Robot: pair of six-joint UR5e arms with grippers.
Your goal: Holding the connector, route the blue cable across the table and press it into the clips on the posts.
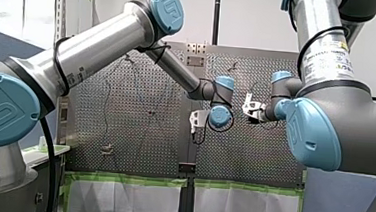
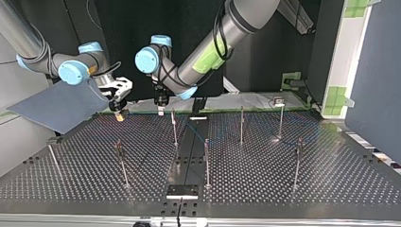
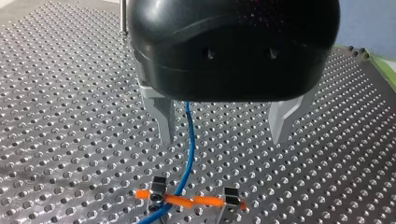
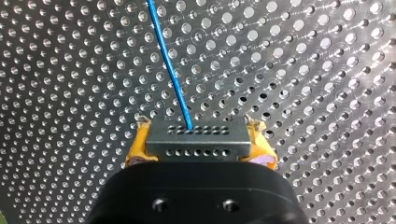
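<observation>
- In the right gripper [image 4: 198, 147] sits the connector [image 4: 197, 139], squeezed tight between the yellow pads [image 4: 136, 147]. The blue cable [image 4: 170, 74] comes out of its front and runs away over the table [image 4: 303, 70].
- If that arm pulls too hard, the connector could twist or slip out of the pads. Then the cable would go loose.
- Under the left gripper [image 3: 223, 137] the cable runs down to a clip [image 3: 159, 189] with orange bands [image 3: 180, 199]. It crosses the bands there. I cannot tell if it is really pushed in.
- If the cable only lies on top of the clip, one tug could pop it off.
- The left gripper is wide open and grips nothing. The cable hangs between its fingers [image 3: 164, 119], but very near one of them, not in the middle.
- If those fingers close or push down from here, they may nip the cable crooked. They may also shove it off to the side of the clip.
- Thin posts [image 2: 174, 126] stand all over the table. A slack cable could catch on the wrong one. A cable pulled too tight could bend one.
- From across the table, the two grippers look near each other. If both move at once, they could bump.
</observation>
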